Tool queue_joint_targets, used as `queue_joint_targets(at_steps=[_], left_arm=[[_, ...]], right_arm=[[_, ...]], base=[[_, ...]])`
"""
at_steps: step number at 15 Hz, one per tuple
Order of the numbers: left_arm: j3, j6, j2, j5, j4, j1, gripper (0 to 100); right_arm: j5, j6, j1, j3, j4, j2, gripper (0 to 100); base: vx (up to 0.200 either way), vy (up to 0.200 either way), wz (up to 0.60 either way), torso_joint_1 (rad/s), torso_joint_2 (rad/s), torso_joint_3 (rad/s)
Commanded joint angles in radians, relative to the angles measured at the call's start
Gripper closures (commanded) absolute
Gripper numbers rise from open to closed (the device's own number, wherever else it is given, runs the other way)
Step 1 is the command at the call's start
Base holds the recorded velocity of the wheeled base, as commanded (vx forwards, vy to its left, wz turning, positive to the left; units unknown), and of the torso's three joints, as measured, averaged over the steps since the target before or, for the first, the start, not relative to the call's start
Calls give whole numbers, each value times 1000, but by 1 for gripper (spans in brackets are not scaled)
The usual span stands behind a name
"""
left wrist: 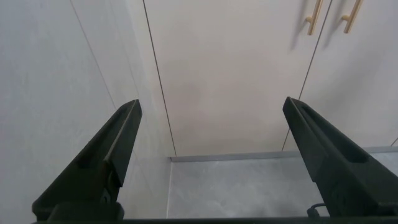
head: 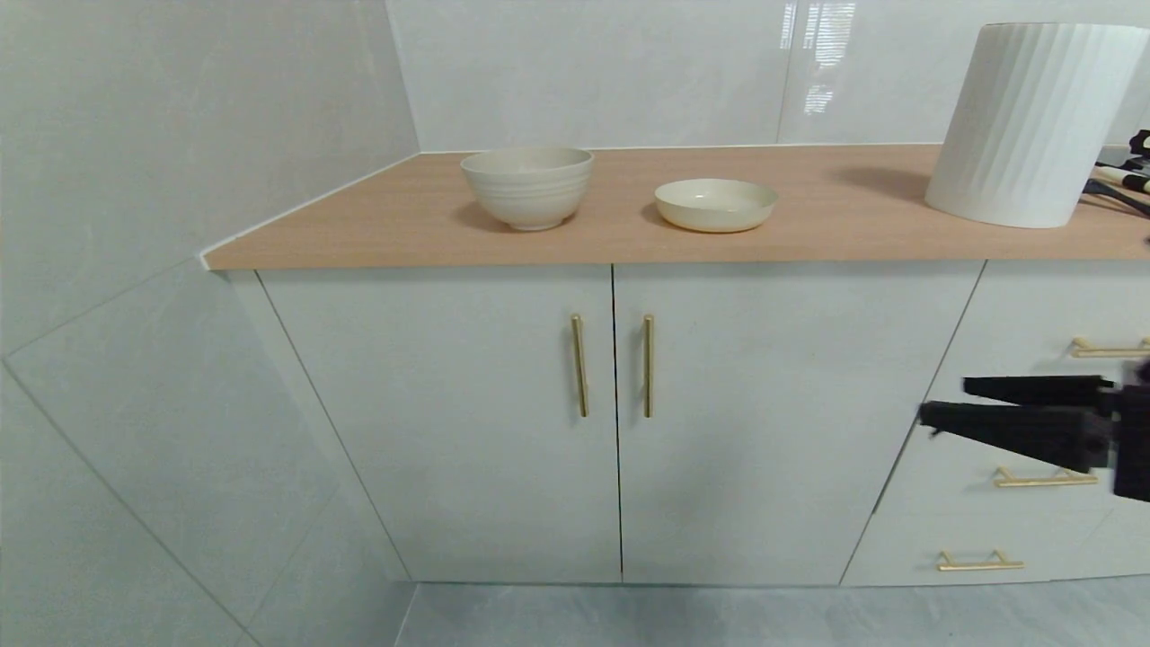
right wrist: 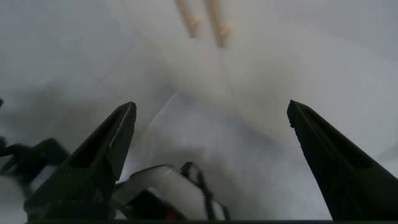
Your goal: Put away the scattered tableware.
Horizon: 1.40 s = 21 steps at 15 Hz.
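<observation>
A deep ribbed cream bowl (head: 527,186) stands on the wooden countertop (head: 835,225), left of middle. Beside it to the right sits a shallow cream dish (head: 715,203). My right gripper (head: 943,402) hangs low at the right, in front of the drawer fronts and well below the countertop. It is open (right wrist: 210,109) and holds nothing. My left gripper (left wrist: 211,106) is open and empty too. It faces the lower part of the left cabinet door (left wrist: 230,81), near the floor.
Two white cabinet doors with gold handles (head: 579,364) (head: 647,364) close off the space under the counter. Drawers with gold pulls (head: 1042,478) are at the right. A tall white ribbed container (head: 1033,121) and dark-handled utensils (head: 1123,184) stand at the counter's right. A tiled wall closes the left side.
</observation>
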Motion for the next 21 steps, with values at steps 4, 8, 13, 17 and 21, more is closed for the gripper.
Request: queue_joint_targets(at_steps=[4, 8, 13, 17, 21], left_arm=[[0, 0, 0, 0, 0, 0, 0], [0, 0, 0, 0, 0, 0, 0], [0, 0, 0, 0, 0, 0, 0], [0, 0, 0, 0, 0, 0, 0], [0, 0, 0, 0, 0, 0, 0]], right_arm=[[-9, 27, 185, -226, -132, 493, 0], [-9, 32, 195, -258, -301, 652, 0], [-12, 142, 211, -266, -524, 741, 0], [-32, 174, 231, -289, -611, 818, 0], [-124, 208, 264, -323, -709, 901, 0]], base=[[0, 0, 0, 0, 0, 0], [0, 0, 0, 0, 0, 0], [0, 0, 0, 0, 0, 0], [0, 0, 0, 0, 0, 0], [0, 0, 0, 0, 0, 0]])
